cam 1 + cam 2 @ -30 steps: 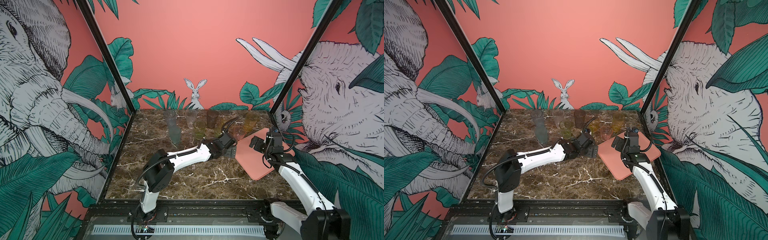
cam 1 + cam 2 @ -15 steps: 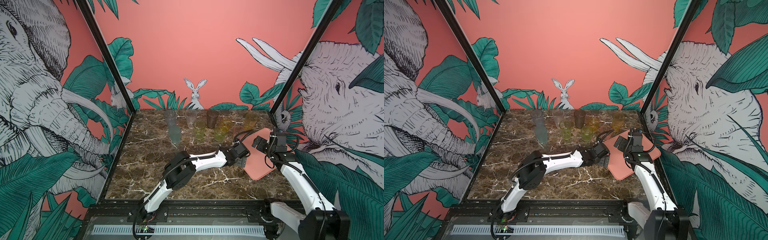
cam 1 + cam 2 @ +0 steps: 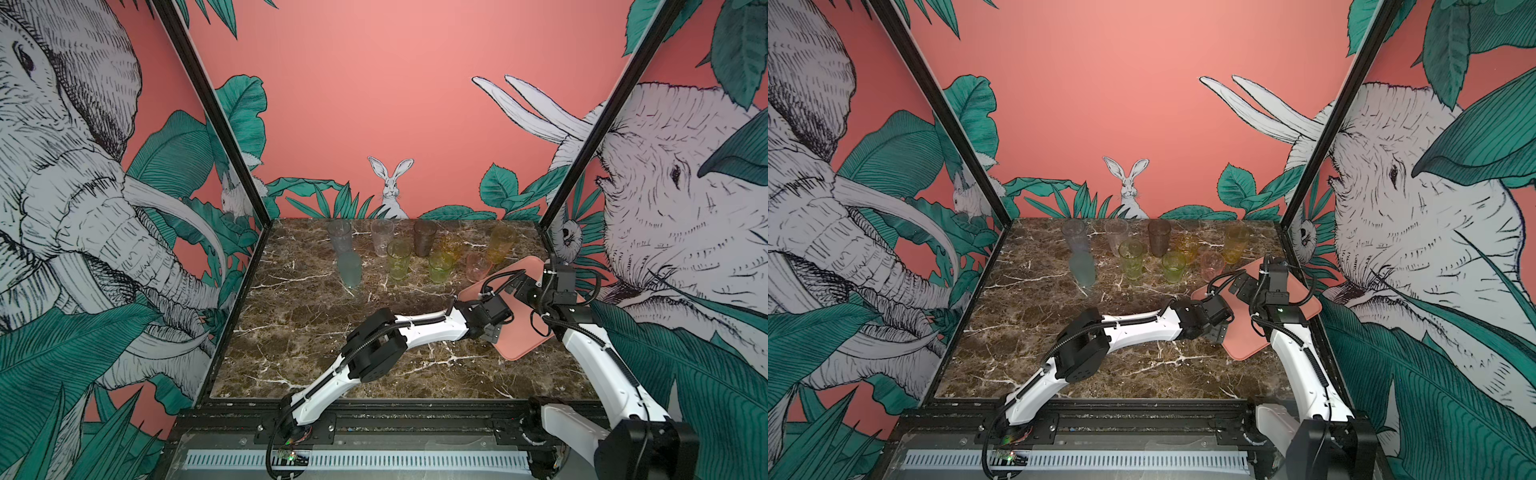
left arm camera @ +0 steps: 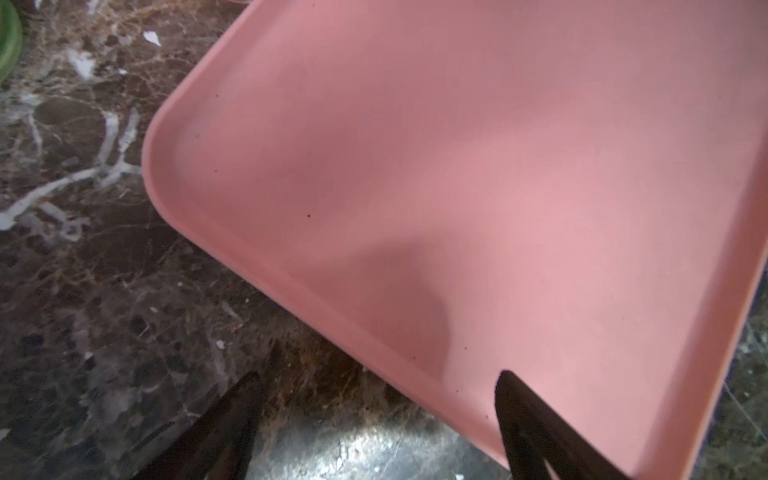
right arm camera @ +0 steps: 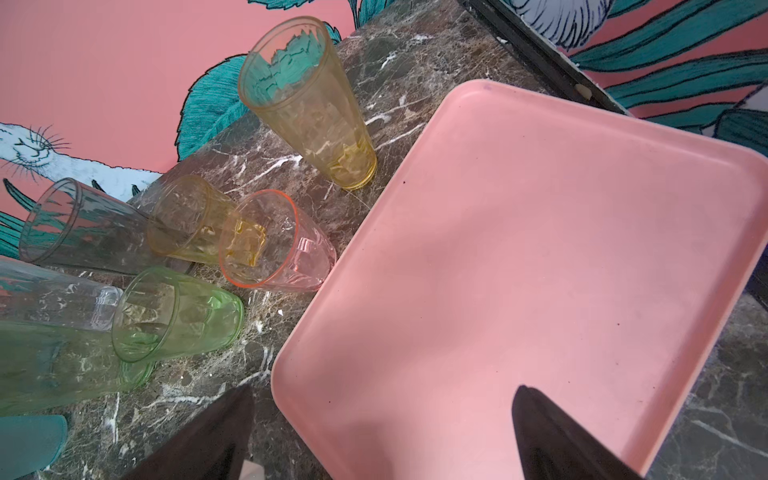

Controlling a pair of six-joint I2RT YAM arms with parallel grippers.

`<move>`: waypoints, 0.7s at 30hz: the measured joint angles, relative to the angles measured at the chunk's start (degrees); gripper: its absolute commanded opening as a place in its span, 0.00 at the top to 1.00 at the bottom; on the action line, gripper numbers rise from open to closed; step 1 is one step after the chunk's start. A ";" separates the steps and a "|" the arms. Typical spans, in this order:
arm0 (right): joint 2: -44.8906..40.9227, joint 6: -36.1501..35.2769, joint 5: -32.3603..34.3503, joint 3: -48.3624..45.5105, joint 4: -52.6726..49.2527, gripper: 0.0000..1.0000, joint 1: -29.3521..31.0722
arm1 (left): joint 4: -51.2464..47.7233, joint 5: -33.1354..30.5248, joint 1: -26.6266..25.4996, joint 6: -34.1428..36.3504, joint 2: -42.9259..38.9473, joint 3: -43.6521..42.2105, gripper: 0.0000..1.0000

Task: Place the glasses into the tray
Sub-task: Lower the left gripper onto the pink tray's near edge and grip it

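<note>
The salmon-pink tray (image 3: 524,344) (image 3: 1246,345) lies empty at the right of the marble table. My left gripper (image 3: 493,332) (image 4: 379,374) reaches across to its near left edge, open. One of its fingers is over the tray floor and the other over the marble, with the rim between them. My right gripper (image 3: 517,286) (image 5: 384,388) hangs open over the tray's far left corner and straddles that rim too. Several glasses stand on the table at the back. The pink glass (image 3: 477,267) (image 5: 276,241) and the tall amber glass (image 3: 500,244) (image 5: 307,104) are closest to the tray.
Further left along the back stand a short yellow-green glass (image 3: 440,267), a short amber glass (image 3: 452,247), a tall yellow-green glass (image 3: 399,259), a brown glass (image 3: 424,237), a clear glass (image 3: 381,237), a grey-violet glass (image 3: 340,241) and a frosted blue-grey glass (image 3: 350,270). The right wall post (image 3: 552,208) stands just behind the tray.
My left arm has swung right, away from the glasses, to the tray's near left edge, and its jaws have narrowed slightly. The right gripper has barely moved.
</note>
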 measured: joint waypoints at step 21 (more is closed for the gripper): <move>0.00 0.42 -0.74 -0.02 0.20 0.01 -0.04 | -4.33 -0.68 0.02 -0.11 3.26 3.93 0.32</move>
